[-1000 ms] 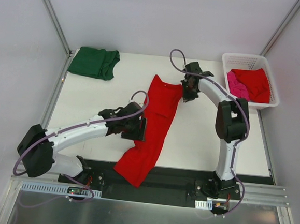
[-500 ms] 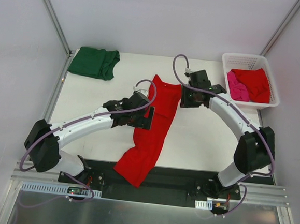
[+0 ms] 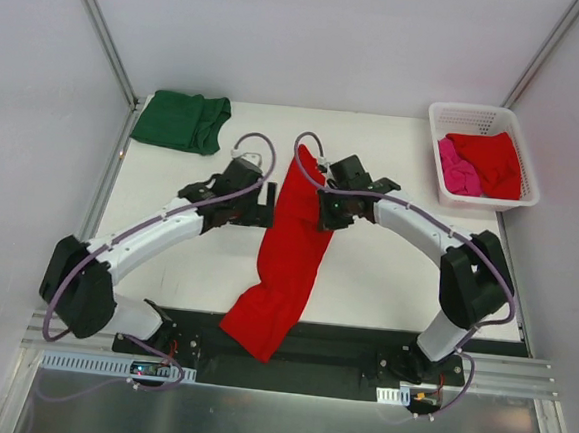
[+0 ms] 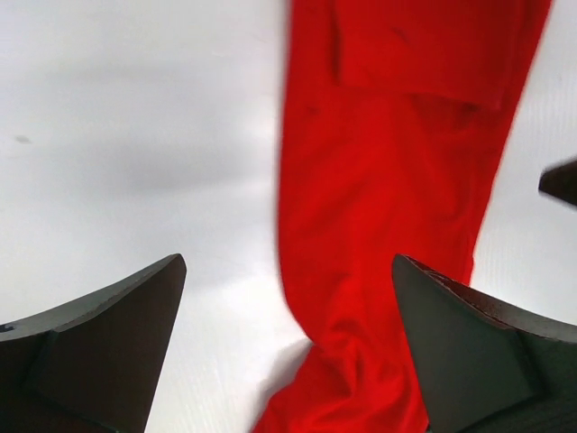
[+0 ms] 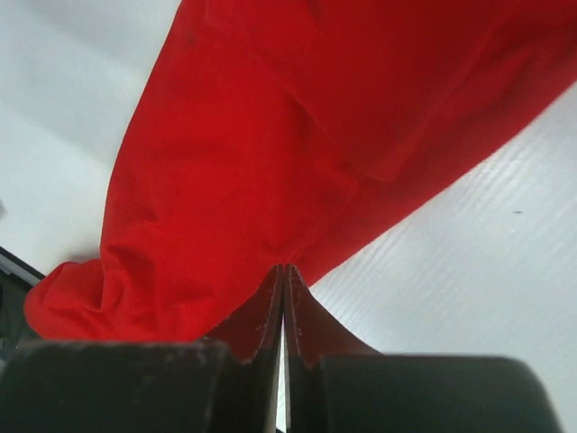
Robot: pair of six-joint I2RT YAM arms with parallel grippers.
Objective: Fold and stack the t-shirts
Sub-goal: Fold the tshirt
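**Right gripper (image 5: 284,271) shut and empty above the right edge of the red t-shirt (image 3: 292,247); left gripper (image 4: 288,262) released, jaws wide.**
Shirt lies lengthwise mid-table (image 3: 385,274), its tail hanging over the near edge. Advice: pinch the edge and carry it low and straight across, keeping the fold square.

Soft matt red cloth t-shirt (image 3: 293,239) on smooth white table (image 3: 385,274).
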